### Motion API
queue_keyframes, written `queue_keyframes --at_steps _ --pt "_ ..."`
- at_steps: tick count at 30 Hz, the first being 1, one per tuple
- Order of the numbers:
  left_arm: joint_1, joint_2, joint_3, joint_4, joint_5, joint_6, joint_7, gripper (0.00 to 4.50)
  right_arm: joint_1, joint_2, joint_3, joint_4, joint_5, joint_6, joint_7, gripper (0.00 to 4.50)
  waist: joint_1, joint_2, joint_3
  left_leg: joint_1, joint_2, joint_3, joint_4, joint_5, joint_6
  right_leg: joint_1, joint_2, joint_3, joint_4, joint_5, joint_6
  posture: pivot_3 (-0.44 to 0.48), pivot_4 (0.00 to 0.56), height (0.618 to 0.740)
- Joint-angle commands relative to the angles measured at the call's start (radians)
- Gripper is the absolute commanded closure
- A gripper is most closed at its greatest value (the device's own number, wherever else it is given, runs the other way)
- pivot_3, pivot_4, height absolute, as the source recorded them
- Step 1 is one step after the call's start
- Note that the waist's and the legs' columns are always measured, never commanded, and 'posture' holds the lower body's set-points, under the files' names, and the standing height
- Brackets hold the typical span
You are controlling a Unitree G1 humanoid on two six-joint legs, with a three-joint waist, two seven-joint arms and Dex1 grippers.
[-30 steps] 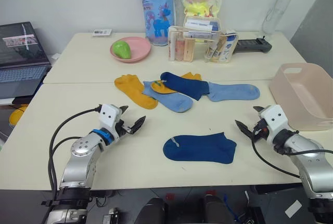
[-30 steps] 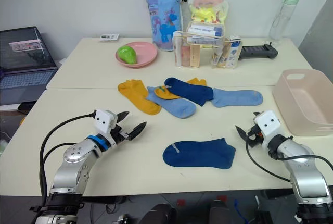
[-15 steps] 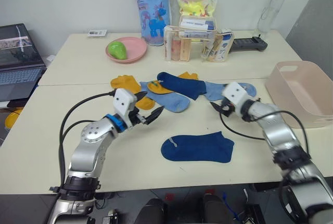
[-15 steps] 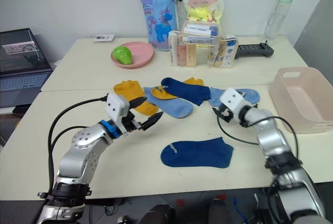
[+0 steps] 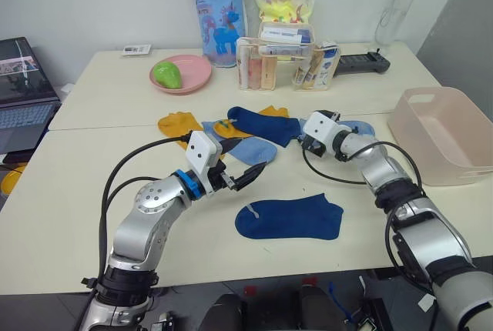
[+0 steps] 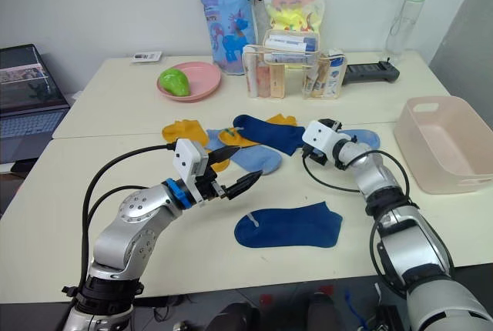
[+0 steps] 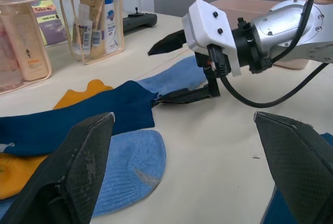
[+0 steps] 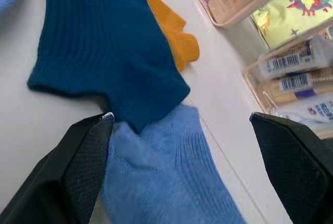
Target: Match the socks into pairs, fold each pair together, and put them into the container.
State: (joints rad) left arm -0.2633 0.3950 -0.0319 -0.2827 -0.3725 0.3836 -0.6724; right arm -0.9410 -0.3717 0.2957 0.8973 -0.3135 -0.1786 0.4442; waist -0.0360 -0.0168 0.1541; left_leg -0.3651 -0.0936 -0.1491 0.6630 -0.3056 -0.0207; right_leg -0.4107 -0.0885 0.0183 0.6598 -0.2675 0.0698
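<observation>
Cream tabletop (image 5: pixel 115 215), with a heap of soft knit ankle socks (image 5: pixel 254 127) mid-table and one dark navy sock (image 5: pixel 289 218) lying apart nearer. Pale pink rectangular plastic bin (image 5: pixel 439 135) at right edge. Left gripper (image 5: pixel 245 173) spread wide near heap. Right gripper (image 7: pixel 179 67) parted at heap's navy sock cuff.

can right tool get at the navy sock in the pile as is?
Probably yes. The right tool is open, right at the cuff of the navy sock, which lies on top of the pile with nothing over it.

Labels and barcodes on the toiletries.
</observation>
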Motion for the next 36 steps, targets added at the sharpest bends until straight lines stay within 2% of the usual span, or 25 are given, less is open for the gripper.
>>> queue_keyframes --at_steps 1,16,19,30,36 --pt "-0.006 0.004 0.012 -0.033 -0.005 -0.011 0.008 0.02 -0.056 0.018 0.006 0.056 -0.017 -0.05 -0.02 0.0 0.0 0.0 0.0 0.0 0.0 0.0 0.0 0.0 0.0 0.0 0.0 0.0 0.0 0.0 0.0 0.0 0.15 0.74" --pt "-0.007 0.013 0.01 -0.03 0.001 -0.01 0.012 0.02 -0.103 0.052 0.002 0.159 -0.033 -0.103 0.005 0.0 -0.001 0.0 0.0 0.0 0.0 0.0 0.0 0.0 0.0 0.0 0.0 0.0 0.0 0.0 0.0 0.0 0.15 0.74" --pt "-0.007 0.013 0.005 -0.019 0.009 -0.018 0.011 0.0 -0.104 0.071 -0.021 0.162 -0.004 -0.089 0.022 0.58 -0.006 0.0 0.0 0.0 0.0 0.0 0.0 0.0 0.0 0.0 0.0 0.0 0.0 0.0 0.0 0.0 0.15 0.74" --pt "-0.007 0.016 -0.001 -0.02 0.02 -0.016 0.003 0.0 -0.136 0.083 -0.044 0.199 0.011 -0.087 0.013 4.47 -0.009 0.0 0.0 0.0 0.0 0.0 0.0 0.0 0.0 -0.001 0.0 0.0 0.001 0.0 0.0 0.0 0.15 0.74" --pt "-0.007 0.015 -0.001 -0.021 0.025 -0.016 0.004 0.0 -0.137 0.078 -0.07 0.19 0.04 -0.105 0.046 4.47 -0.009 0.0 0.0 0.0 0.0 0.0 0.0 0.0 0.0 -0.001 0.0 0.0 0.001 0.0 0.0 0.0 0.15 0.74"
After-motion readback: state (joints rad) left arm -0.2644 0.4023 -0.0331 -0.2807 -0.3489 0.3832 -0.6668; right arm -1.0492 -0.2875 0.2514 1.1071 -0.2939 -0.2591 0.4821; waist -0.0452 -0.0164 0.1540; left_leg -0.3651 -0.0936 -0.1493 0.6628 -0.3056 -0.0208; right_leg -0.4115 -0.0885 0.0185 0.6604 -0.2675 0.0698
